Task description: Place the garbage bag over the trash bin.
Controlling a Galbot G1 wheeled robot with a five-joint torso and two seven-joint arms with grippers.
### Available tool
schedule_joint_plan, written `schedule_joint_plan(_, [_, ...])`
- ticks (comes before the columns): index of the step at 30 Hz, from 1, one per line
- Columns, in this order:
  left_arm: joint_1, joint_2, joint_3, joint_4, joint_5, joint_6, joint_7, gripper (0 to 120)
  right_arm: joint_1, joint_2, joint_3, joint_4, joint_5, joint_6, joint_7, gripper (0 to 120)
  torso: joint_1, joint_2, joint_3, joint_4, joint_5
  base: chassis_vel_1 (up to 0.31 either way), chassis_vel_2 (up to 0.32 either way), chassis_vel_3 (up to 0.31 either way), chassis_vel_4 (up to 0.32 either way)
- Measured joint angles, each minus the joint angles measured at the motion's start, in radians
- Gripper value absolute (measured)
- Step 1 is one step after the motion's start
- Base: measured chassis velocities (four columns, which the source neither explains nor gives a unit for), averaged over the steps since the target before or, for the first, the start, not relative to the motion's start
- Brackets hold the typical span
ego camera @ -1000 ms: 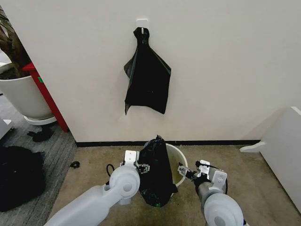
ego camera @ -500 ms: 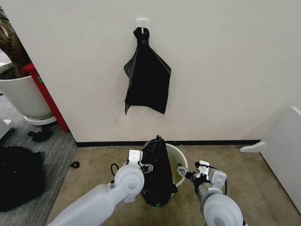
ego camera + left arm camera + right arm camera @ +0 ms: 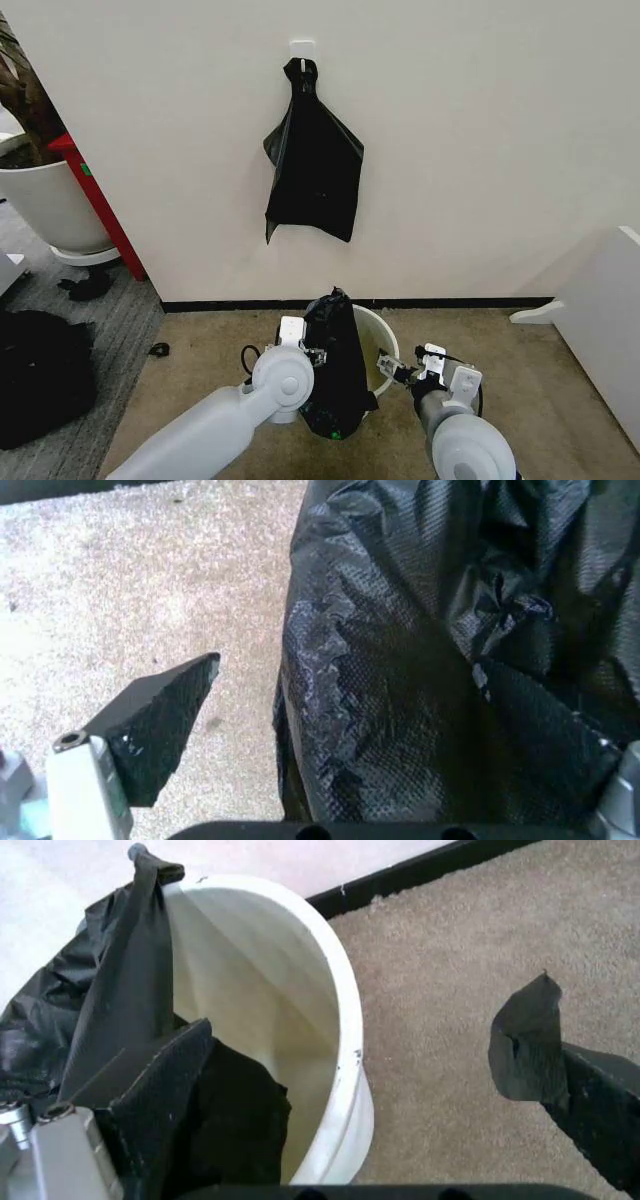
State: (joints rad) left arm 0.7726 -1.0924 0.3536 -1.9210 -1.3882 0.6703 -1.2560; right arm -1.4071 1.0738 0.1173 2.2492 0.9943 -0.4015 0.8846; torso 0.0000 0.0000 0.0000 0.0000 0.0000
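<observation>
**Trash bin** (image 3: 384, 352): small round white bucket, on the beige carpet close to the wall's black skirting. Upright. The interior shows bare white plastic on the robot's right side.

**Garbage bag** (image 3: 335, 372): thin black crinkled plastic, draped over the bin's left rim. A peak of film stands above the rim at the wall side; the bulk hangs down the outer left wall to the carpet. In the right wrist view, a fold of the garbage bag (image 3: 130, 990) drops inside the bin (image 3: 330, 1012). The right rim is uncovered.

**Left gripper** (image 3: 312, 354): against the bag's outer left face. In the left wrist view one dark finger (image 3: 160, 720) stands clear over the carpet and the bag (image 3: 440, 667) lies between it and the other; fingers spread, nothing pinched.

**Right gripper** (image 3: 398, 367): at the bin's right rim. Fingers (image 3: 540, 1042) spread wide, one over the mouth near the bag fold, the other outside over the carpet; nothing held.

**Step in hand (judged):** bag only half on; spreading the opening around the rim is not yet done.

**Next move calls for (judged):** a grip on the free bag edge inside the mouth, then drawing it across to the bare right rim without tipping the light bin.

**Also present:** a second black bag (image 3: 314, 170) hung on a wall hook; a large white plant pot (image 3: 55, 205).
</observation>
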Motion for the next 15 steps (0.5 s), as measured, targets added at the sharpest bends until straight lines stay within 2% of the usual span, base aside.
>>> schedule_joint_plan(9, [-0.002, -0.012, 0.006, 0.028, 0.0, 0.006, -0.012, 100, -0.01, 0.004, 0.0, 0.0, -0.009, 0.005, -0.001, 100, 0.0, 0.0, 0.0, 0.0, 0.0, 0.0, 0.0, 0.0, 0.0])
schedule_joint_plan(15, [-0.002, -0.014, 0.011, 0.032, 0.001, 0.006, -0.013, 95, -0.013, 0.009, -0.001, -0.001, -0.015, 0.006, -0.001, 100, 0.0, 0.0, 0.0, 0.0, 0.0, 0.0, 0.0, 0.0, 0.0])
